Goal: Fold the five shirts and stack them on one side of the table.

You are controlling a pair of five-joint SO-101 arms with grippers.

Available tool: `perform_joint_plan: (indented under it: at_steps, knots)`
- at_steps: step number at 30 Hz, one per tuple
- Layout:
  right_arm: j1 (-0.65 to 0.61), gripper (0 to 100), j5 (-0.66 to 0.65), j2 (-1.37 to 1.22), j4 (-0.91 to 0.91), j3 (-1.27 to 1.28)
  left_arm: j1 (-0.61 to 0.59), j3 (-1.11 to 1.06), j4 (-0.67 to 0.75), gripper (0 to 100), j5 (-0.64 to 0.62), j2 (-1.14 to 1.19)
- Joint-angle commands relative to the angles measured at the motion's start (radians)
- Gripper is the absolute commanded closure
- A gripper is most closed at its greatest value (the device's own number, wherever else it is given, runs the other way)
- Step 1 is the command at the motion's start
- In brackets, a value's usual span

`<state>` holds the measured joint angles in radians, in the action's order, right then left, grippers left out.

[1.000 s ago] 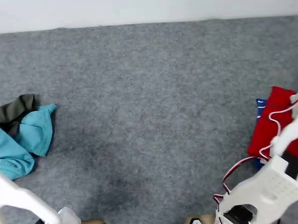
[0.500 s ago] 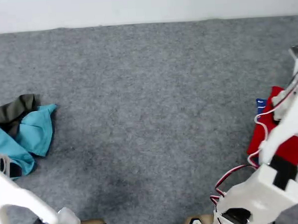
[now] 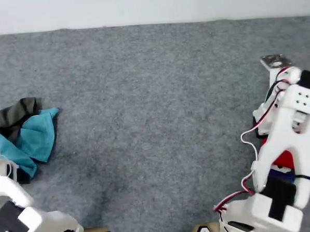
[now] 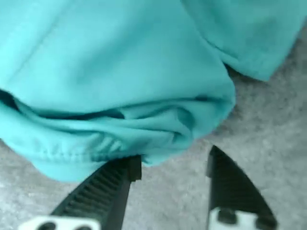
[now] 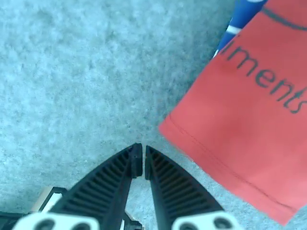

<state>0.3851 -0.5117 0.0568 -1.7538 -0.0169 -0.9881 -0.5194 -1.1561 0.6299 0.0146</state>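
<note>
Overhead above table (image 3: 143, 96), wrist views close (facing downward)

Table cover (image 3: 154, 95): grey felt-like fabric, matt, rough nap. Teal shirt (image 4: 120, 72): soft matt knit cloth, stitched hem. Red shirt (image 5: 249, 110): smooth matt cloth, dark print, stitched hem. Blue shirt (image 5: 242, 19): cloth too. Dark shirt (image 3: 14, 114): matt cloth. Right arm (image 3: 291, 135): white matt plastic shell. Left gripper (image 4: 175, 160) and right gripper (image 5: 140, 160): black plastic, ribbed inner faces.
</note>
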Motion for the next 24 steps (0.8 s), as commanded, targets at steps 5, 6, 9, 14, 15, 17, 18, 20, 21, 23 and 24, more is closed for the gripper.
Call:
perform_joint_plan:
  at_steps: [5, 6, 9, 14, 15, 17, 18, 20, 21, 23, 24]
  knots:
    - [-0.008, 99.0, 0.008, 0.12, -0.039, 0.051, 0.118, 0.012, -0.048, 98, -0.018, -0.13]
    - [-0.008, 99.0, 0.008, 0.133, -0.039, 0.057, 0.137, 0.012, -0.06, 99, -0.018, -0.166]
    - [-0.008, 99.0, 0.008, 0.173, -0.039, 0.081, 0.196, 0.012, -0.097, 99, -0.02, -0.285]
    - [-0.008, 99.0, 0.008, 0.231, -0.039, 0.124, 0.308, 0.013, -0.144, 99, -0.02, -0.52]
    - [-0.008, 99.0, 0.008, 0.24, -0.039, 0.132, 0.338, 0.013, -0.155, 99, -0.02, -0.571]
    - [-0.008, 99.0, 0.008, 0.252, -0.039, 0.152, 0.402, 0.012, -0.16, 99, -0.021, -0.669]
    - [-0.008, 99.0, 0.008, 0.257, -0.039, 0.163, 0.439, 0.01, -0.158, 99, -0.035, -0.712]
    - [-0.008, 99.0, 0.008, 0.262, -0.038, 0.19, 0.523, 0.012, -0.153, 99, -0.084, -0.795]
    - [-0.008, 99.0, 0.008, 0.262, -0.038, 0.201, 0.571, 0.012, -0.153, 99, -0.104, -0.832]
    - [-0.008, 99.0, 0.008, 0.262, -0.038, 0.216, 0.672, 0.013, -0.147, 99, -0.138, -0.901]
    - [-0.008, 99.0, 0.008, 0.262, -0.038, 0.219, 0.724, 0.013, -0.138, 99, -0.155, -0.931]
